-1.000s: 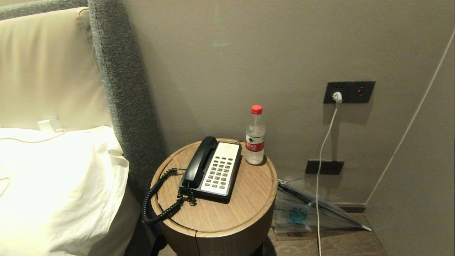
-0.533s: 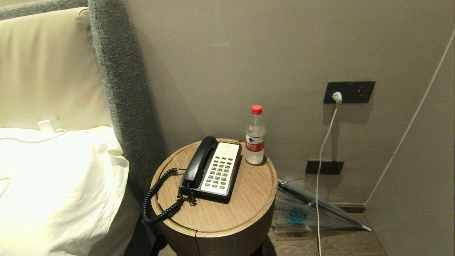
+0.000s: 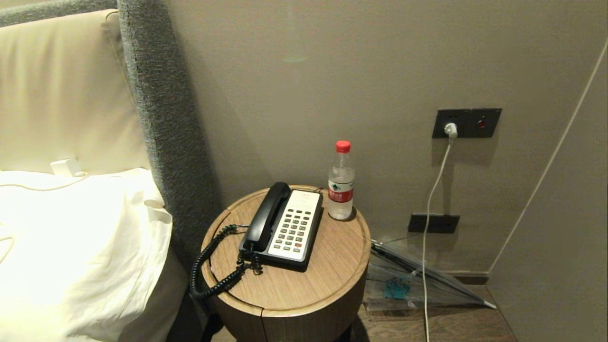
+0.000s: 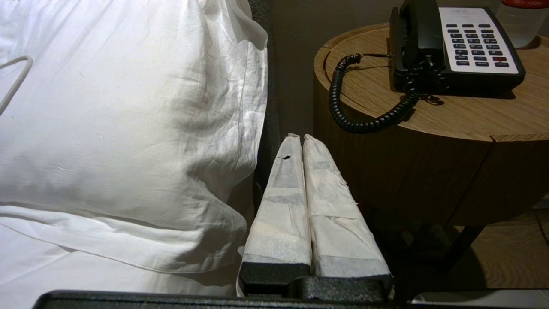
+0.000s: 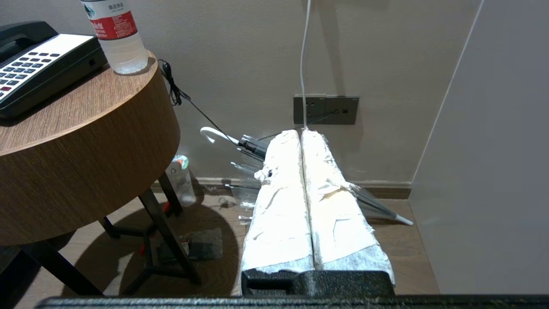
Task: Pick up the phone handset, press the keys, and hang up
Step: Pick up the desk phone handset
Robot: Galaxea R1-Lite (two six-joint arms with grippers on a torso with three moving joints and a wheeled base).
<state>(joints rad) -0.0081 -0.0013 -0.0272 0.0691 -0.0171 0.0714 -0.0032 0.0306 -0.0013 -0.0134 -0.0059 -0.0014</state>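
Note:
The black phone handset (image 3: 267, 216) lies in its cradle along the left side of the black-and-white phone base (image 3: 293, 227), on a round wooden side table (image 3: 327, 280). Its coiled cord (image 3: 209, 270) loops over the table's left edge. The grey keys (image 3: 290, 229) face up. Neither arm shows in the head view. In the left wrist view the handset (image 4: 419, 32) and keys (image 4: 476, 43) sit ahead and above my left gripper (image 4: 299, 138), which is shut and empty, low beside the bed. My right gripper (image 5: 300, 133) is shut and empty, low to the right of the table (image 5: 85, 141).
A water bottle (image 3: 340, 183) with a red cap stands just right of the phone base. A white pillow (image 3: 71, 247) and padded headboard (image 3: 161, 109) lie left of the table. A folded clear umbrella (image 3: 418, 280) leans on the wall at the right, under a plugged-in white cable (image 3: 430, 204).

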